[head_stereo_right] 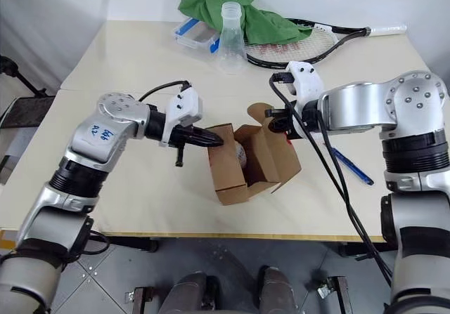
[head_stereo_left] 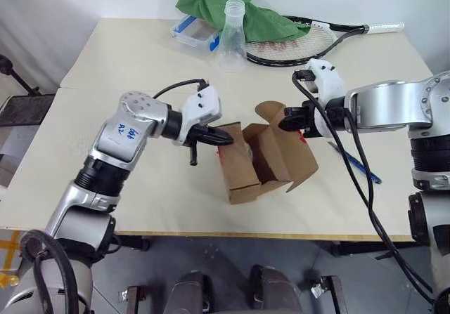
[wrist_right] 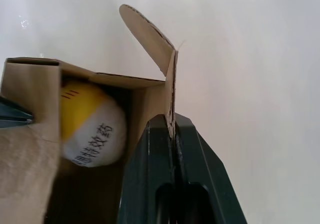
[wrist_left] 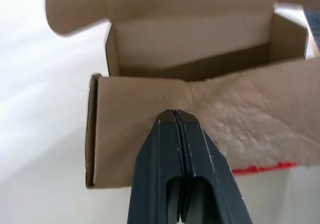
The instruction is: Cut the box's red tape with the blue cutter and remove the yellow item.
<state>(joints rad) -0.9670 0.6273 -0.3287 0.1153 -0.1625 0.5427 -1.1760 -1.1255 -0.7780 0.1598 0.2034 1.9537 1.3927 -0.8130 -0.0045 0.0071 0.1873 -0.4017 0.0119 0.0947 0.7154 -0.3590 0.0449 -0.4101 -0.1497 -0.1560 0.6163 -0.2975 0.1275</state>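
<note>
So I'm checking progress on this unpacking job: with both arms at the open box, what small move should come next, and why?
Probably draw the left gripper back off the box so it can reach in for the yellow item. The box is already open and resting on the table, the left gripper is shut on nothing, its tips against one wall, and the right gripper is shut on the flap side, so the left is free to reach in.
</note>
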